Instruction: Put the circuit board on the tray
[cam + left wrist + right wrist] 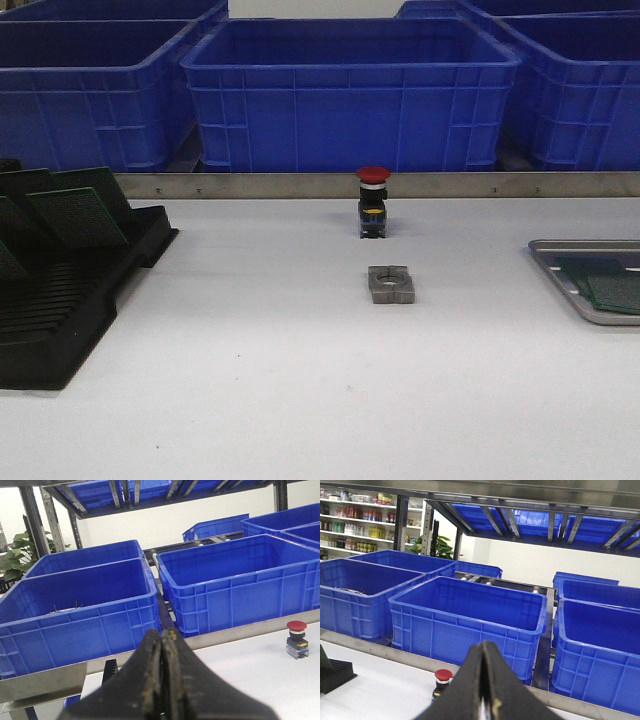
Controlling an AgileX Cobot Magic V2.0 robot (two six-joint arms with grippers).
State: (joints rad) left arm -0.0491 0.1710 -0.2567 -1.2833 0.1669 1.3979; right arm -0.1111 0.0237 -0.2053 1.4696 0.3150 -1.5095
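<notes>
Several green circuit boards (75, 210) stand tilted in a black slotted rack (60, 330) at the left of the table. The silver-grey metal tray (556, 266) lies at the right edge, partly cut off, with green circuit boards (612, 287) lying flat in it. Neither gripper shows in the front view. In the left wrist view, my left gripper (162, 636) is shut with nothing seen between its jaws, raised above the table and facing the bins. In the right wrist view, my right gripper (483, 646) is likewise shut and raised.
A red push-button switch (373, 203) stands mid-table, also in the left wrist view (296, 639) and right wrist view (442, 680). A grey metal block (391, 284) lies in front of it. Big blue bins (350, 100) line the back behind a metal rail (300, 185).
</notes>
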